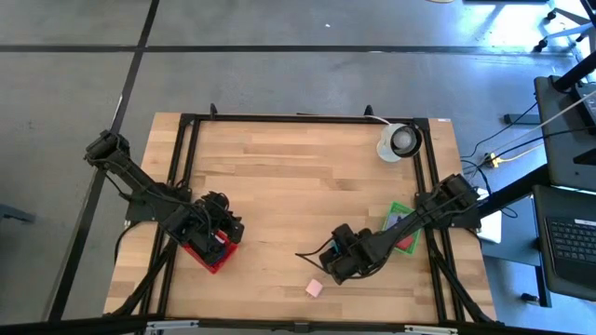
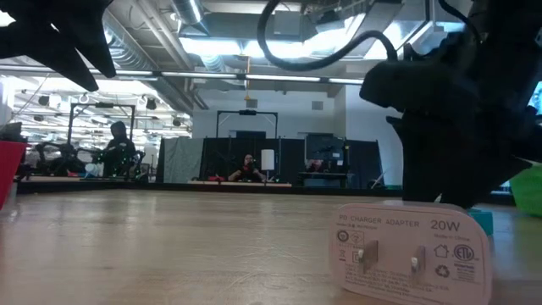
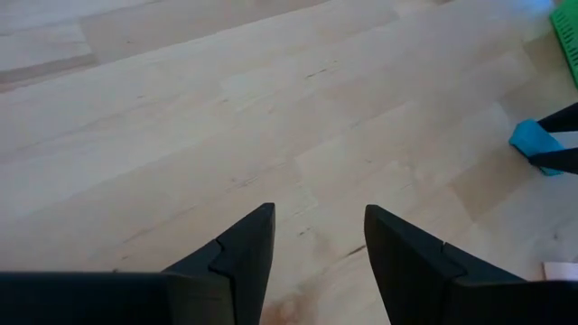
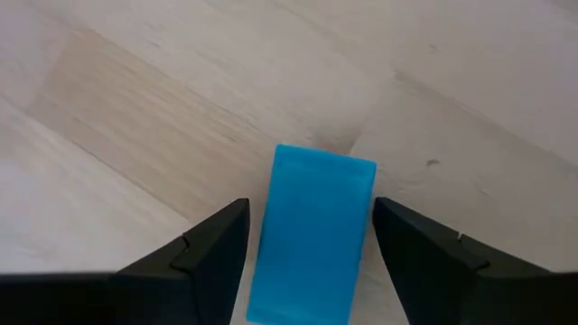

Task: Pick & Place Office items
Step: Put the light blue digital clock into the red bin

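right gripper [image 4: 307,248]: low over the wooden table [image 1: 298,177], fingers spread, one dark finger on each side of a blue block [image 4: 313,235]; the block lies flat on the wood in the gap between them, with a little space showing on both sides, so contact cannot be confirmed. the same block appears from the left wrist view as a small blue piece [image 3: 535,143] with a dark fingertip at its edge. white charger adapter [image 2: 410,252]: just beside the right gripper, on the side toward the table's near edge, standing on its side with its prongs facing that edge and "20w" printed on it; from overhead it reads as a small pale pinkish square [image 1: 315,288]. green basket [image 1: 403,228]: behind the right gripper, along its arm, near the table's right rail, holding a dark item and a red one that are too small to name. left gripper [image 3: 318,244]: fingers spread apart with nothing between them, only bare wood ahead of it; it hangs above the red basket [image 1: 210,249] at the table's left side, well apart from the blue block. white round object with a dark centre [image 1: 399,141]: far from both grippers, at the table's far right corner.
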Available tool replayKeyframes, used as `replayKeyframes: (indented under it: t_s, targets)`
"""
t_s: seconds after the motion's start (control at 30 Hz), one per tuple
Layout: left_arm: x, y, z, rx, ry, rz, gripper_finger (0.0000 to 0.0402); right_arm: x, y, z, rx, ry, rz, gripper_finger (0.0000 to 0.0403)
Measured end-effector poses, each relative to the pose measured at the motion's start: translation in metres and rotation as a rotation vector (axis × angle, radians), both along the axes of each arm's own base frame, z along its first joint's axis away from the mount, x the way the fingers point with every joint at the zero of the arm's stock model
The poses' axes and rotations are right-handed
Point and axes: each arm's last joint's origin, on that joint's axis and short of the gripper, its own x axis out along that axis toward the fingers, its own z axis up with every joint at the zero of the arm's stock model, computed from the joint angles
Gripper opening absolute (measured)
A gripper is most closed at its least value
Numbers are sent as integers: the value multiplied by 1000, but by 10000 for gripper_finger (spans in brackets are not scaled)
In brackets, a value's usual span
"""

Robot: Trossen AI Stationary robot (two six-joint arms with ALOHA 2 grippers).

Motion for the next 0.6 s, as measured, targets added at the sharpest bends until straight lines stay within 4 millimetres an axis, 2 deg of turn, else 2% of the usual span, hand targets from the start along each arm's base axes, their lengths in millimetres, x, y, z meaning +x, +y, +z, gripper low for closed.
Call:
replayKeyframes:
  t_s: [0.17, 0.43, 0.6]
  targets:
    - [0, 0, 0, 5, -3, 0, 169, 0, -1, 0, -19, 8, 32, 226]
    - [0, 0, 0, 11, 0, -7, 169, 2, -4, 0, -13, 27, 51, 153]
    - [0, 0, 0, 18, -6, -4, 169, 3, -4, 4, 2, 30, 69, 154]
